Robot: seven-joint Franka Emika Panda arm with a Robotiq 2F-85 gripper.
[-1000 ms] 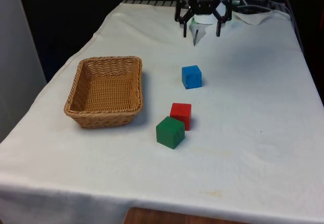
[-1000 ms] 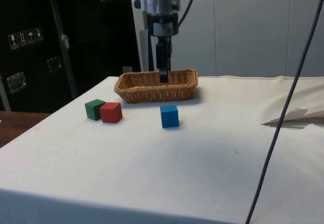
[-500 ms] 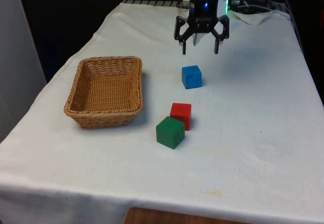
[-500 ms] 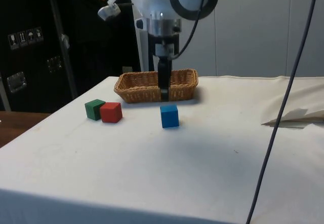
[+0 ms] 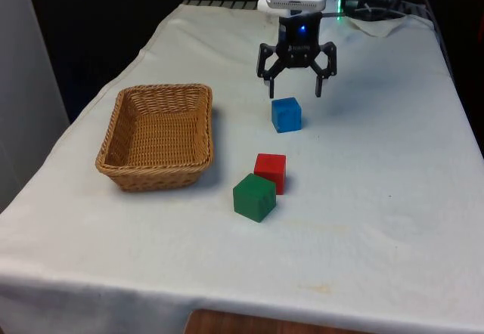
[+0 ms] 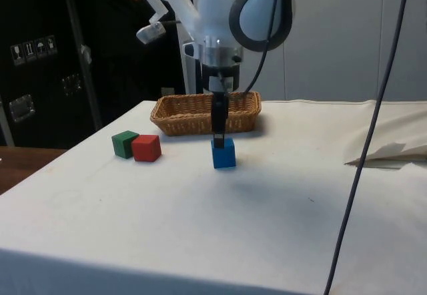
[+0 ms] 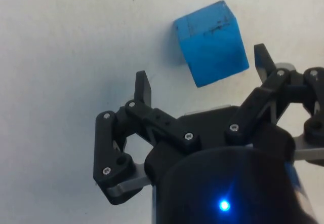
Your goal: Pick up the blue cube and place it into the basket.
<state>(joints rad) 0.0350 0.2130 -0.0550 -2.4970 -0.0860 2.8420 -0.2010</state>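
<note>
Blue cube point(image 5: 286, 114), matte and sharp-edged, rests on the white cloth point(image 5: 378, 198). We see the gripper point(image 5: 295, 89) hovering just above and slightly behind it, fingers point(image 7: 143, 87) spread wide and empty; in our judgement it must shift forward, then descend. Nearby lie a red cube point(image 5: 270, 171) touching a green cube point(image 5: 254, 196); the woven wicker basket point(image 5: 156, 169) stands towards the front view's left.

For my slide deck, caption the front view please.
Open gripper poised above the blue cube, wicker basket waiting empty nearby.
</note>
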